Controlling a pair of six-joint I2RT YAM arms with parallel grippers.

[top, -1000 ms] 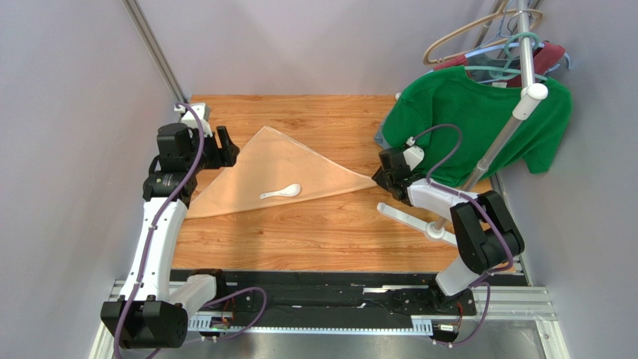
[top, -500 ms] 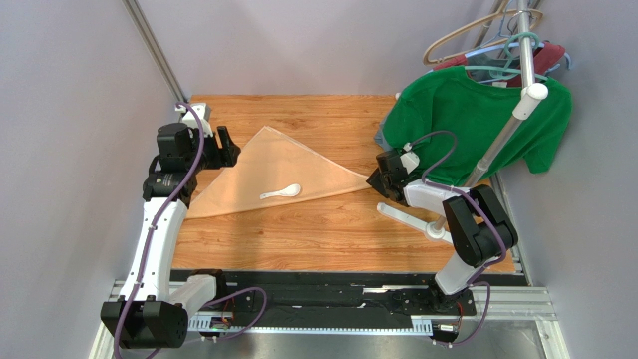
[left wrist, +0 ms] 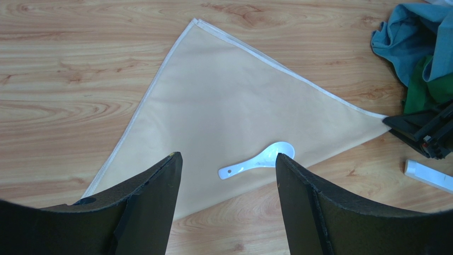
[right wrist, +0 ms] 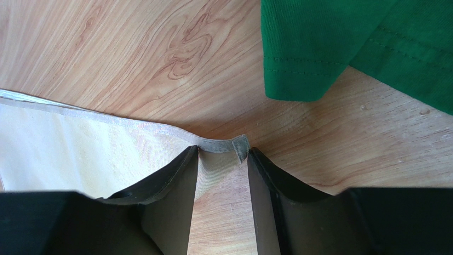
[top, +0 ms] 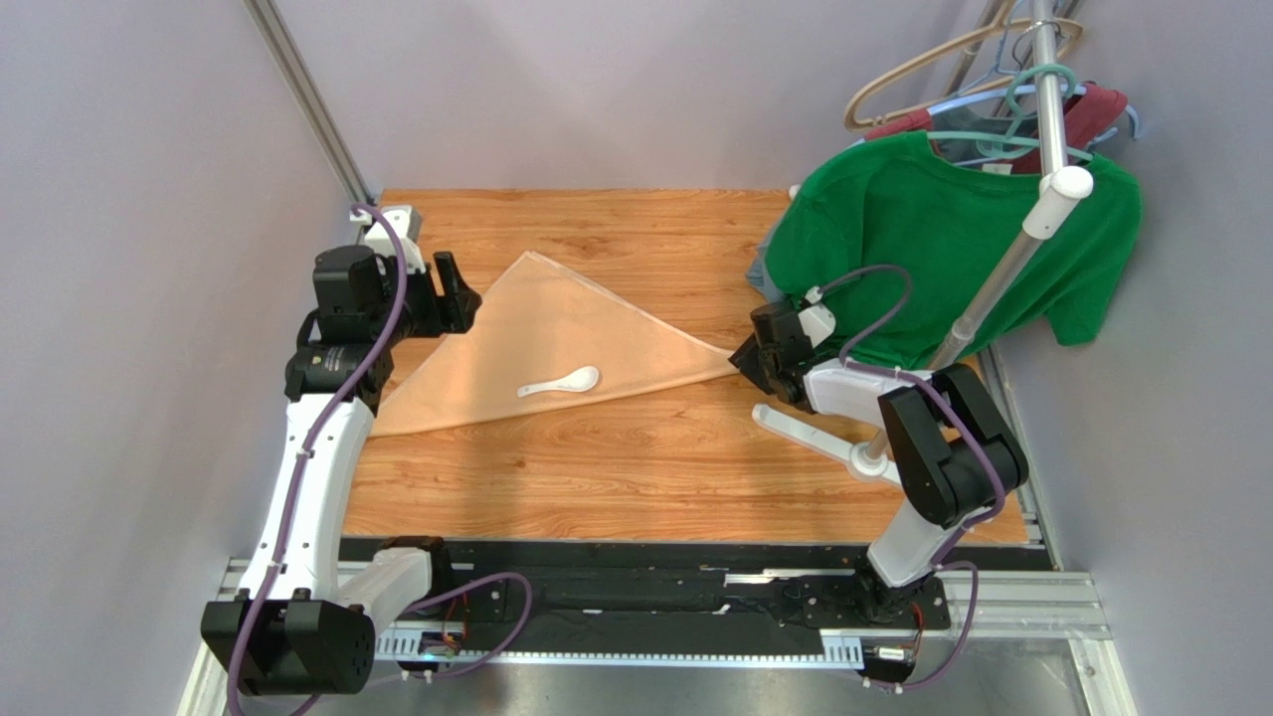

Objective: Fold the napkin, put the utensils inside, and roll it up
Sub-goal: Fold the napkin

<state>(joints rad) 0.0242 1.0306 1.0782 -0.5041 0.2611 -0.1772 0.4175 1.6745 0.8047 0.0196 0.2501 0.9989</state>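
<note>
Now your right tool (right wrist: 223, 151) straddles the napkin (left wrist: 239, 101) corner, jaws apart; your left tool (left wrist: 227, 156) hangs open; the spoon (left wrist: 258, 160) lies on the napkin.

free: table (top: 628, 478) front strip | blocked: green T-shirt (top: 956, 239), rack leg (top: 815, 437) crowd right tool (top: 744, 360)

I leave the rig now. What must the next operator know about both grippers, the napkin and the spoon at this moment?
Left gripper: open, holding nothing, raised by the napkin's left edge.
Right gripper: open, one finger on each side of the napkin's right corner, not clamped.
Napkin: folded into a triangle, flat on the table.
Spoon: lying on the napkin, close to its near edge.
Done: the fold, spoon placed.
Left: roll it up.
</note>
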